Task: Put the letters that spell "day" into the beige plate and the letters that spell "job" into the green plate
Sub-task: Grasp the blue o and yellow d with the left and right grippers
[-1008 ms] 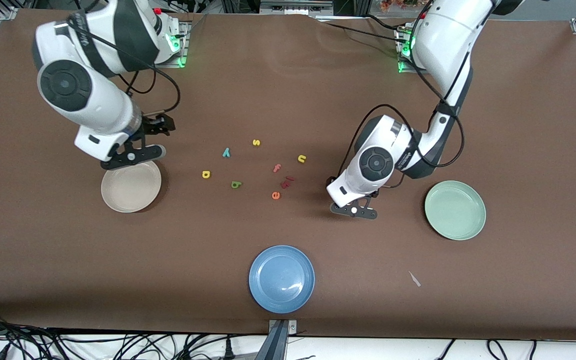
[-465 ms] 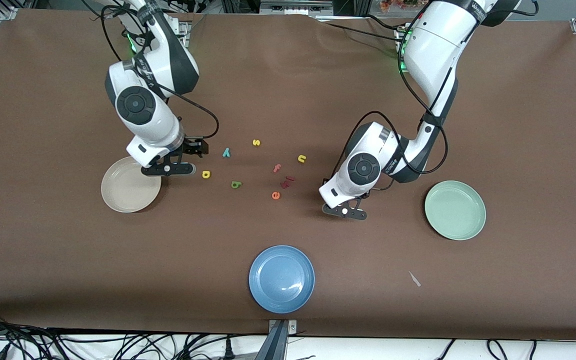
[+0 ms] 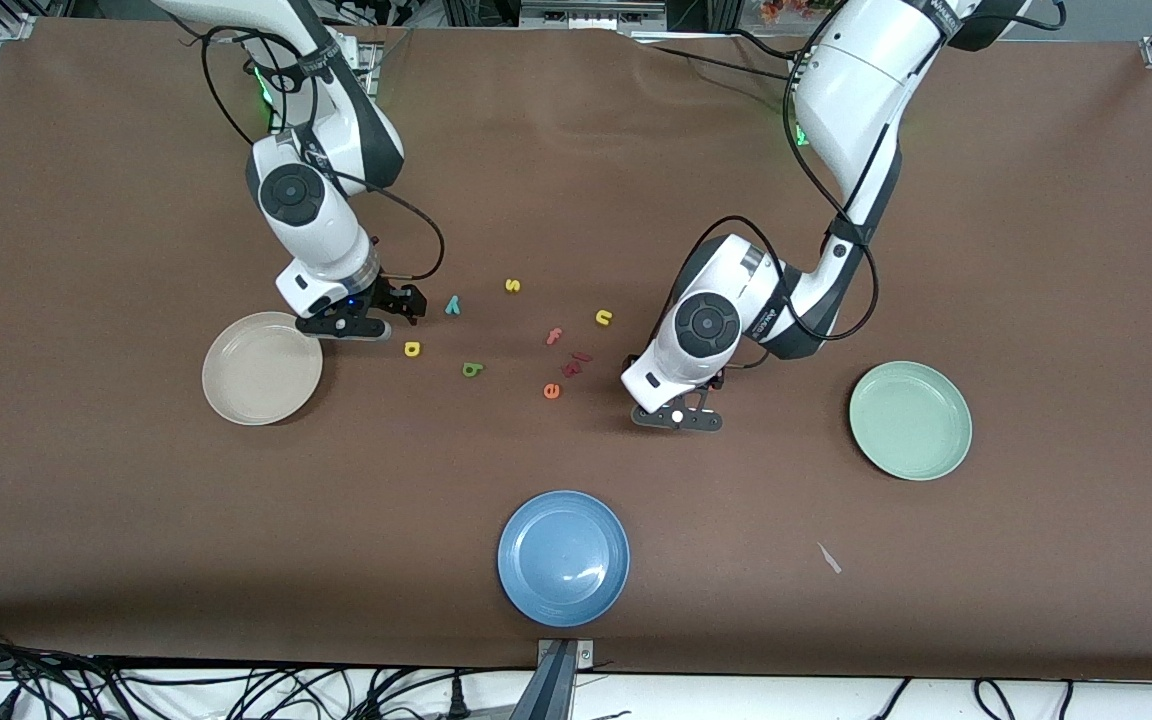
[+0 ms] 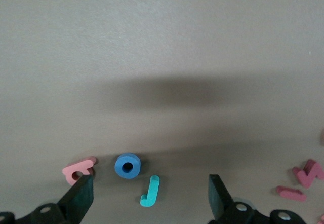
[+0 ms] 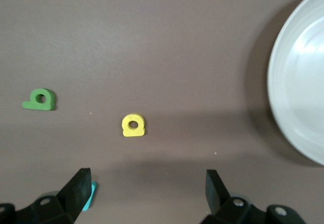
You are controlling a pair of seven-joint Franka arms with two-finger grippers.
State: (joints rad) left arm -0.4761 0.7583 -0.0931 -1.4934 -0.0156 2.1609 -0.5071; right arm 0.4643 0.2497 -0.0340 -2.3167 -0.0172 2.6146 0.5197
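My left gripper [image 3: 678, 418] hangs open over the table between the letter cluster and the green plate [image 3: 910, 420]. Its wrist view shows its open fingers [image 4: 150, 197] around the teal "j" [image 4: 150, 191], with the blue "o" [image 4: 127, 165] and pink "b" [image 4: 79, 169] close by; the arm hides these in the front view. My right gripper [image 3: 341, 327] is open beside the beige plate [image 3: 261, 381]. The yellow "d" [image 3: 413, 348] [image 5: 133, 125], green "b" [image 3: 473, 370] [image 5: 39, 99] and teal "y" [image 3: 453, 304] lie near it. Both plates are empty.
A blue plate [image 3: 563, 557] sits near the front edge. Yellow "s" [image 3: 512, 285], yellow "n" [image 3: 604, 317], salmon "f" [image 3: 554, 336], orange "e" [image 3: 551, 391] and a dark red piece [image 3: 576, 362] lie mid-table. A small pale scrap [image 3: 829, 558] lies toward the left arm's end.
My right gripper has swung from over the beige plate toward the yellow "d". My left gripper has drifted toward the letter cluster. Both stay open.
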